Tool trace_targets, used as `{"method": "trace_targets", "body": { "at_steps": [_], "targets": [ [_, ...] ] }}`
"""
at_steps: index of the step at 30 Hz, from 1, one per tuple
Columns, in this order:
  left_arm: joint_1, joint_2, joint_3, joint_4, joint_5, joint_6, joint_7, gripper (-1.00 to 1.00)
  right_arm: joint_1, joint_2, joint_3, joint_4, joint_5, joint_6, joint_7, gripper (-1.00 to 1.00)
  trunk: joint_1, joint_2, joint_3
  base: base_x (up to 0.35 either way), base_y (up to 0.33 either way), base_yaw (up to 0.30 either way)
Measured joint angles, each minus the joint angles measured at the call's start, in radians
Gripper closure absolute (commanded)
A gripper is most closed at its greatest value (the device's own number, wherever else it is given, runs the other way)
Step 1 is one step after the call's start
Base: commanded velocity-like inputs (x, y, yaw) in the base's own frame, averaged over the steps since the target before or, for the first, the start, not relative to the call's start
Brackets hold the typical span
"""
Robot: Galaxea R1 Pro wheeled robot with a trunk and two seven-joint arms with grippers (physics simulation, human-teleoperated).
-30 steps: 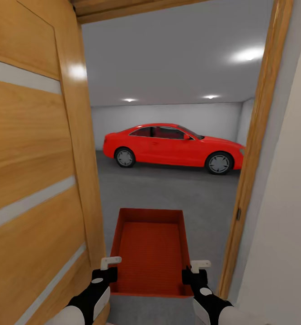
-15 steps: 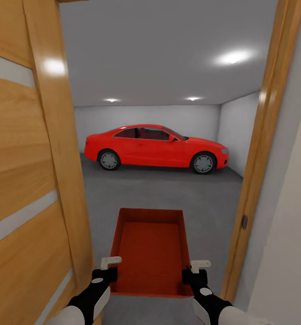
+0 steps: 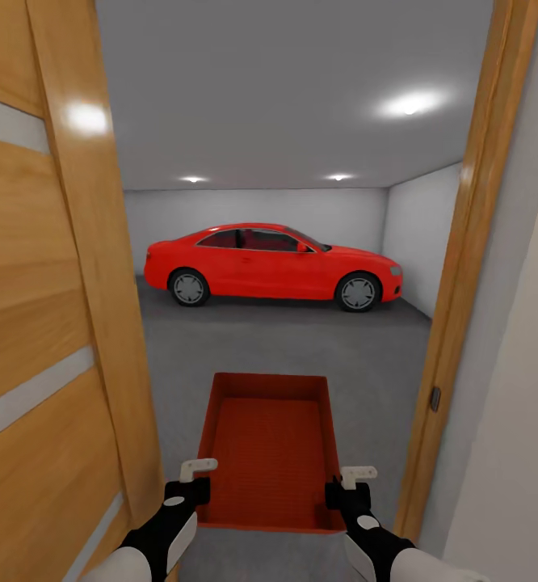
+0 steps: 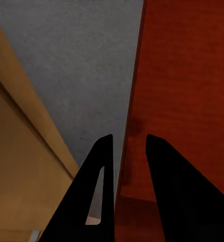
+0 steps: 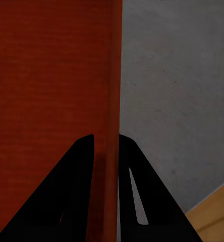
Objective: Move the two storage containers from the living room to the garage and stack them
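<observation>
The orange-red bin (image 3: pixel 271 453) sits low in the frame's centre, carried through the doorway (image 3: pixel 455 267). The left gripper (image 3: pixel 190 480) and right gripper (image 3: pixel 348 483) each pinch a side wall. Keep it level, centred between door (image 3: pixel 51 323) and frame, toward the garage floor (image 3: pixel 301 347).

Door (image 3: pixel 51 323) cut off at the head view's left edge; frame (image 3: pixel 463 283) cut at top. Container (image 3: pixel 269 449) near corners hidden behind both end effectors; underside unseen.
</observation>
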Motion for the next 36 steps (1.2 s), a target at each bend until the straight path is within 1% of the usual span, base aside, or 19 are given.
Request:
{"method": "trace_targets", "body": {
  "at_steps": [2,4,18,27,36],
  "targets": [
    [0.0,0.0,0.006,0.007,-0.001,-0.008,-0.001,1.0,0.0,0.0,0.006,0.0,-0.003,-0.001,-0.001,1.0,0.0,0.0,0.0,0.268,0.0,0.0],
    [-0.001,0.0,0.001,0.002,-0.001,-0.001,0.0,1.0,0.0,0.0,0.001,0.0,0.0,0.0,0.0,1.0,0.0,0.0,0.0,0.297,0.0,0.0],
    [0.0,0.0,0.003,0.003,-0.001,-0.003,0.0,1.0,0.0,0.0,0.002,0.0,0.0,0.0,0.0,1.0,0.0,0.0,0.0,0.315,0.0,-0.004],
    [0.0,0.0,0.005,0.006,-0.001,-0.006,-0.001,1.0,0.0,0.0,0.003,0.0,0.001,0.0,-0.001,1.0,0.0,0.0,0.0,0.04,0.0,-0.216],
    [0.0,0.0,0.004,0.004,-0.001,-0.005,-0.001,1.0,0.0,0.0,0.003,0.0,-0.001,0.0,-0.001,1.0,0.0,0.0,0.0,0.026,0.0,-0.027]
  ]
}}
